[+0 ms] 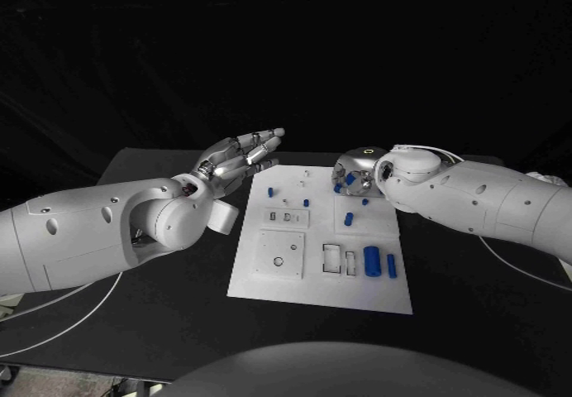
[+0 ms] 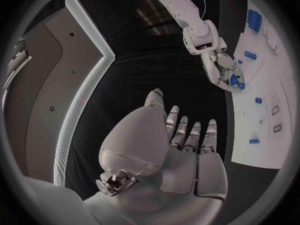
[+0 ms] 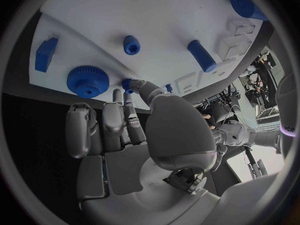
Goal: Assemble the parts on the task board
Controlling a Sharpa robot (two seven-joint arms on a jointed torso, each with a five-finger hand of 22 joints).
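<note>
The white task board (image 1: pixel 312 285) lies in the middle of the black table. At its far right corner my right hand (image 1: pixel 355 174) reaches down to pinch a small blue part (image 3: pixel 127 83) between thumb and a finger, close to the board surface. Beside that part lie a blue gear (image 3: pixel 87 81), a short blue peg (image 3: pixel 131 45), a blue cylinder (image 3: pixel 201 55) and a blue block (image 3: pixel 45 54). My left hand (image 1: pixel 245 153) hovers off the board's far left corner, fingers stretched out, holding nothing; its palm (image 2: pixel 169 150) faces sideways.
Nearer on the board sit a large blue cylinder (image 1: pixel 372 260), a slim blue bar (image 1: pixel 391 265), a square plate with a hole (image 1: pixel 280 252) and rectangular slots (image 1: pixel 334 258). Small blue pieces (image 1: pixel 350 219) dot the middle. Black table (image 1: pixel 477 314) surrounds the board.
</note>
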